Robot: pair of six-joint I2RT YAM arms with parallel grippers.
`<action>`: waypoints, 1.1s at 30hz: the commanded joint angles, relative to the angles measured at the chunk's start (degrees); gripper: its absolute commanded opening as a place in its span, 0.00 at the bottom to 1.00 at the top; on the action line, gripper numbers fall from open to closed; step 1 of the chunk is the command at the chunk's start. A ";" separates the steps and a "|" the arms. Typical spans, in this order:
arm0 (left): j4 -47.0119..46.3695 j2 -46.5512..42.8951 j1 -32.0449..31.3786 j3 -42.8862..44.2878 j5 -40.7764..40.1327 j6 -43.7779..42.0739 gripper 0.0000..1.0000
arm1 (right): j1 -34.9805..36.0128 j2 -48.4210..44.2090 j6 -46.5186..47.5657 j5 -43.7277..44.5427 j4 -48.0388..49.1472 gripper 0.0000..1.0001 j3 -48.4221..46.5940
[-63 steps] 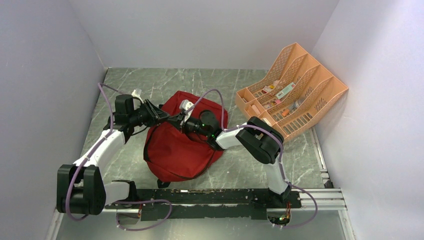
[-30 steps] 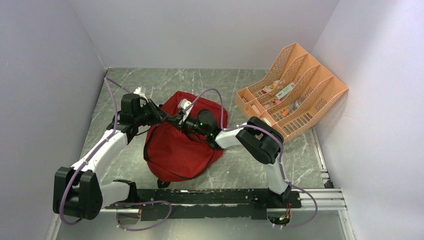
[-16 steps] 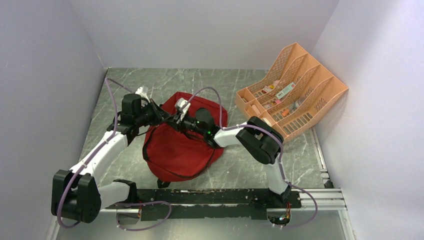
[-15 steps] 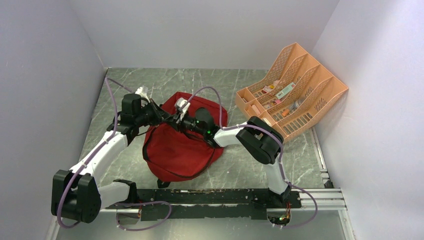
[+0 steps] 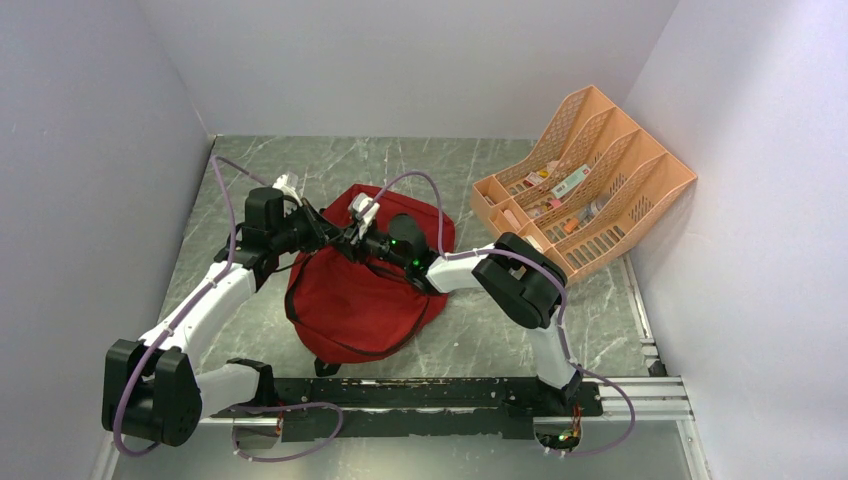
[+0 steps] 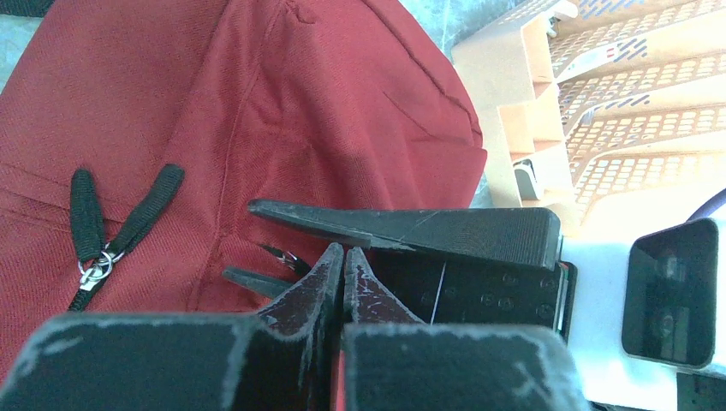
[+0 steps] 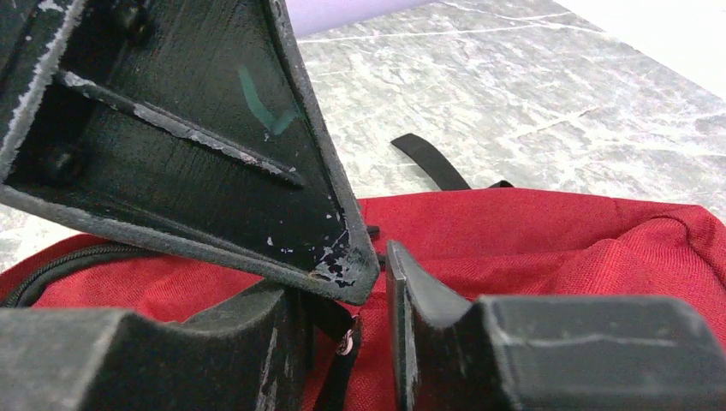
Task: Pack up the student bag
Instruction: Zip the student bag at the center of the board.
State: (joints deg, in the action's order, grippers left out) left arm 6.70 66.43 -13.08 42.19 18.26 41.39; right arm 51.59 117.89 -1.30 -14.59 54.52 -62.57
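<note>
The left gripper (image 6: 343, 253) has just pressed its jaws together atop the student bag (image 5: 350, 300) while the right gripper (image 7: 347, 300) spreads; probably swapping grips before opening it

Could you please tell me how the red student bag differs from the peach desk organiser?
The student bag is dark red soft fabric, slumped; the desk organiser is peach rigid plastic mesh. The bag lies mid-table; the organiser stands by the right wall. The organiser's open compartments show small items; the bag's inside is hidden. Both rest on the table.
</note>
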 commanded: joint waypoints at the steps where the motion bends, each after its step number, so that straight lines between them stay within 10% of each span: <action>1: 0.42 -0.96 -0.54 0.34 1.78 0.36 0.05 | 0.04 -1.80 -0.19 1.88 1.20 0.36 -1.57; 10: 1.31 -0.94 -0.54 0.08 0.76 0.53 0.05 | 0.00 -2.47 -1.66 2.37 3.17 0.31 -0.19; 18: 1.94 -1.05 -0.54 -0.01 -0.72 1.18 0.05 | -0.14 -3.31 -2.48 1.71 4.00 0.00 0.54; 33: 2.35 -1.35 -0.45 0.14 -1.65 1.24 0.05 | -0.18 -2.97 -4.68 2.19 4.78 0.32 0.29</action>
State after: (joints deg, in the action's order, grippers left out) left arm 7.33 65.93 -13.06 42.19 16.84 42.44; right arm 51.59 117.43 -5.56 -13.43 55.46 -61.78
